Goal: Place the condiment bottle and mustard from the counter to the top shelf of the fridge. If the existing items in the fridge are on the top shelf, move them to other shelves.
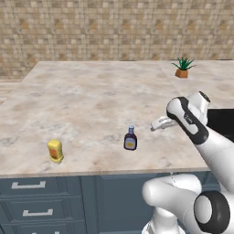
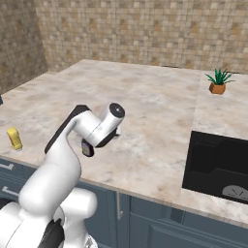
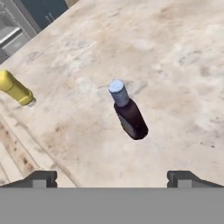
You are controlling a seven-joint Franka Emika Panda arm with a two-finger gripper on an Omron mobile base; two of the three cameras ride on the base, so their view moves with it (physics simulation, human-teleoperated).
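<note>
A: Looking at the left base view, we find the condiment bottle upright at lower centre of the counter, and the mustard at lower left near the front edge. The gripper hangs right of the dark bottle, apart from it.

B: In the right base view, we see the mustard at the left edge; the condiment bottle is partly hidden behind the arm. A potted plant stands upper right.

A: In the hand view, we see the fingertips set wide apart, holding nothing. The condiment bottle lies centre frame, the mustard at left.
</note>
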